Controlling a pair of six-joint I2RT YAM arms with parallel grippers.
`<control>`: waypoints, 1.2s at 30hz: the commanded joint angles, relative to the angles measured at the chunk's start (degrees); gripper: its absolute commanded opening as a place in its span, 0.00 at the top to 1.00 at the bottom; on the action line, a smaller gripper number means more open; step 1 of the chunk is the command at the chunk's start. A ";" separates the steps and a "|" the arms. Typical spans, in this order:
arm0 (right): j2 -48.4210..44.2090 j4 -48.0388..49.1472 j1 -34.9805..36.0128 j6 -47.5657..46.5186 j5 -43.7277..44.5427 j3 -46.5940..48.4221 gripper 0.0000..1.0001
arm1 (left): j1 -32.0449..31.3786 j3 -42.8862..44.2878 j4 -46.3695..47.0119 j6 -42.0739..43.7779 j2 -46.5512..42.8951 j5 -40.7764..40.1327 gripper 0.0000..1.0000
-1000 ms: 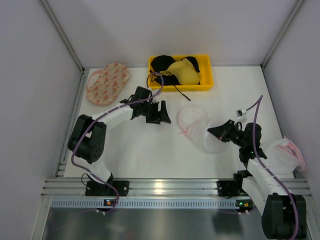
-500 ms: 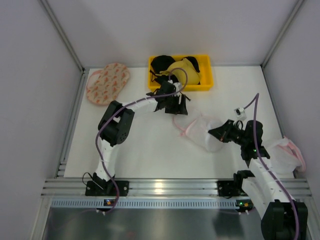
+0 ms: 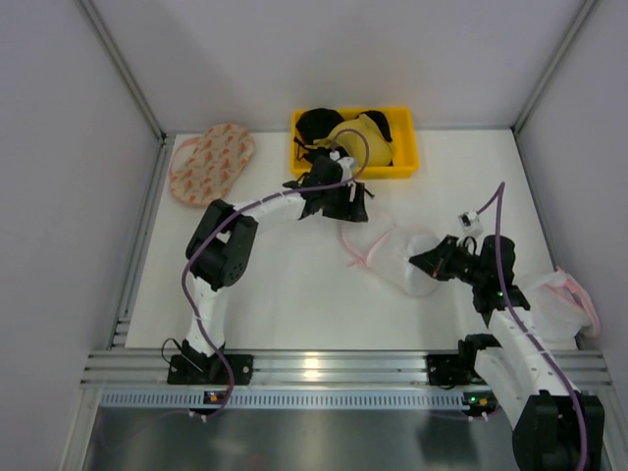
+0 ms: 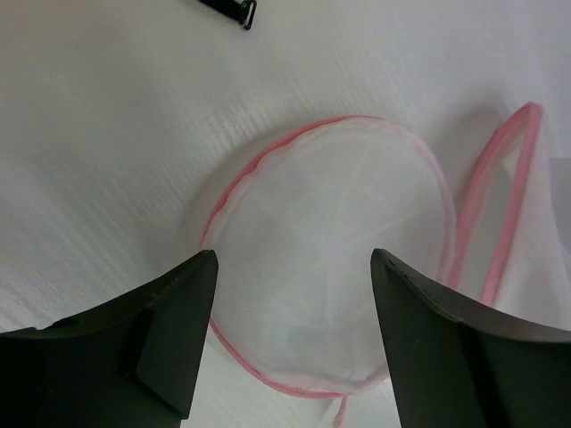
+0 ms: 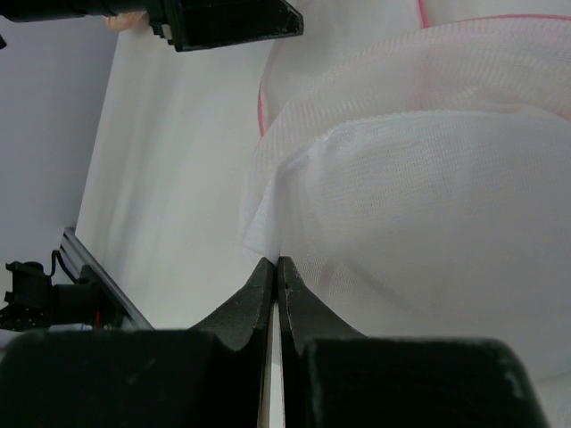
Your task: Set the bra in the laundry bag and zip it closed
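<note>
The mustard-yellow bra (image 3: 361,135) lies in the yellow bin (image 3: 404,169) among black bras. The round white mesh laundry bag (image 3: 391,253) with its pink zip rim lies mid-table. My left gripper (image 3: 349,202) hovers open and empty just above the bag's far left edge. In the left wrist view the bag (image 4: 330,267) lies below the open gripper (image 4: 293,259). My right gripper (image 3: 425,263) is shut on the bag's near right edge. In the right wrist view the gripper (image 5: 275,260) pinches a fold of the mesh (image 5: 401,196).
A larger oval pinkish bag (image 3: 211,162) with orange-red marks lies at the back left. Another white and pink mesh bag (image 3: 559,299) lies at the right edge by my right arm. A black strap (image 4: 227,9) trails out of the bin onto the table.
My left arm has swung right and away, from the table's middle left to just in front of the bin, over the bag. My right gripper keeps its hold, and the bag has shifted slightly.
</note>
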 commanded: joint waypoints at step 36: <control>-2.77 -3.98 3.70 -9.05 5.73 11.93 0.02 | 3.32 4.29 -8.03 10.54 -26.95 7.68 1.00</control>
